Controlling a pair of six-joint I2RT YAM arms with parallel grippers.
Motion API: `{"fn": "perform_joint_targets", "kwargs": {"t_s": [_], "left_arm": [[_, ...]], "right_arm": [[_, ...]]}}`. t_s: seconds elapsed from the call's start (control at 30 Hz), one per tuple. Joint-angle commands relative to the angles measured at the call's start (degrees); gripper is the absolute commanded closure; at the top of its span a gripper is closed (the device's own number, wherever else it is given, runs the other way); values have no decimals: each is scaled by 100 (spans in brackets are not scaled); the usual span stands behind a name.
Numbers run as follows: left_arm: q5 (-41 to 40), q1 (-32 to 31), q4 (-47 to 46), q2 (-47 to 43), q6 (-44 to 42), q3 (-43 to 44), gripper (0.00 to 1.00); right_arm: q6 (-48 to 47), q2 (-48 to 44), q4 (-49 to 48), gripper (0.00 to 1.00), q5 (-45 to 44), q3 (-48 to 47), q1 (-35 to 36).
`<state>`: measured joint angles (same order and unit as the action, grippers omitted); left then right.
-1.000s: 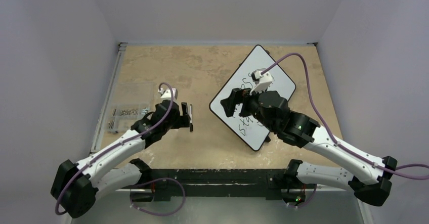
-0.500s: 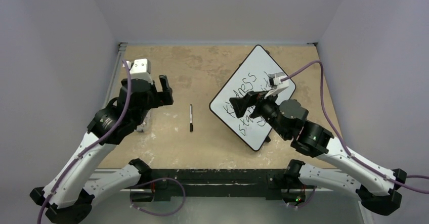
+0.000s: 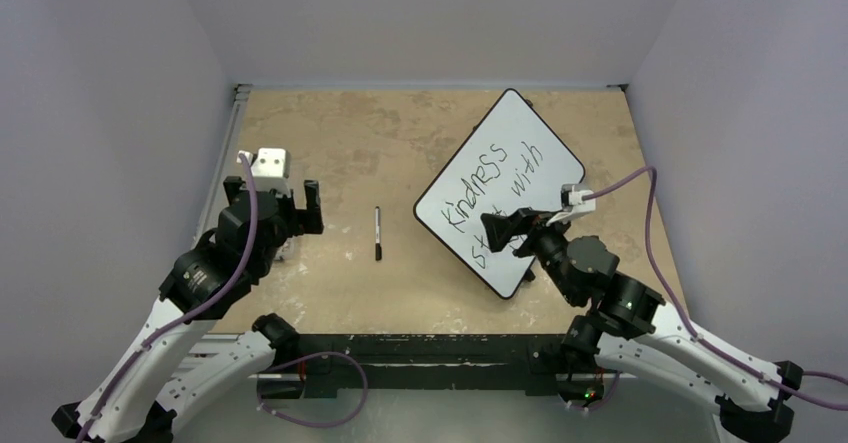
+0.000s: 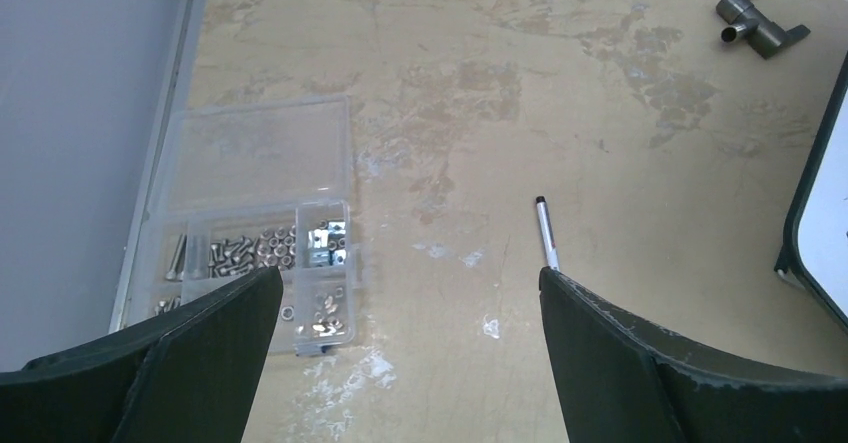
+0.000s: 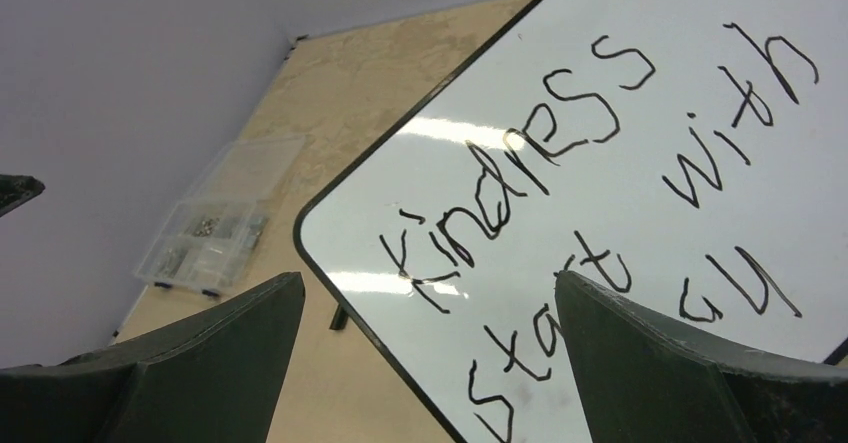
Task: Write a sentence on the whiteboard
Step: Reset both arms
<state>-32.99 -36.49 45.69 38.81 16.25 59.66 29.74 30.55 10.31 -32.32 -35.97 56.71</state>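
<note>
- The step in hand looks like the close of the writing: the marker (image 3: 378, 233) lies loose on the table (image 3: 380, 133), left of the board, and neither arm holds it
- To finish well, the right gripper (image 5: 428, 281), its jaws wide apart and empty above the board's near part, should rise straight up before swinging off, so no finger smears the ink
- The left gripper (image 4: 408, 278), also spread wide and empty, hangs over the table between the clear parts box (image 4: 255, 253) and the marker, and should steer off the marker lest it roll
- The whiteboard (image 3: 520, 143) sits on the right half of the table, turned diagonally
- It is glossy white with a thin black rim and rounded corners
- The sentence (image 5: 530, 148) is in black handwriting: "Kindness" above "start with", then a small scrawl I cannot read
</note>
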Motion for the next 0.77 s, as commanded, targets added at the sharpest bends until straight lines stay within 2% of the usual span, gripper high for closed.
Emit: {"fn": "perform_joint_targets", "kwargs": {"t_s": [0.0, 0.3, 0.53, 0.73], "left_arm": [[-267, 35, -449, -241, -332, -162, 0], [-199, 34, -276, -64, -324, -55, 5], [-162, 37, -290, -58, -368, -77, 7], [-130, 36, -291, -75, -379, -86, 8]], "right_arm": [[378, -434, 151, 1, -519, 287, 9], [1163, -703, 1577, 1, -1545, 245, 7], [1096, -856, 1564, 1, -1517, 274, 7], [1062, -574, 1600, 1, -1434, 198, 7]]}}
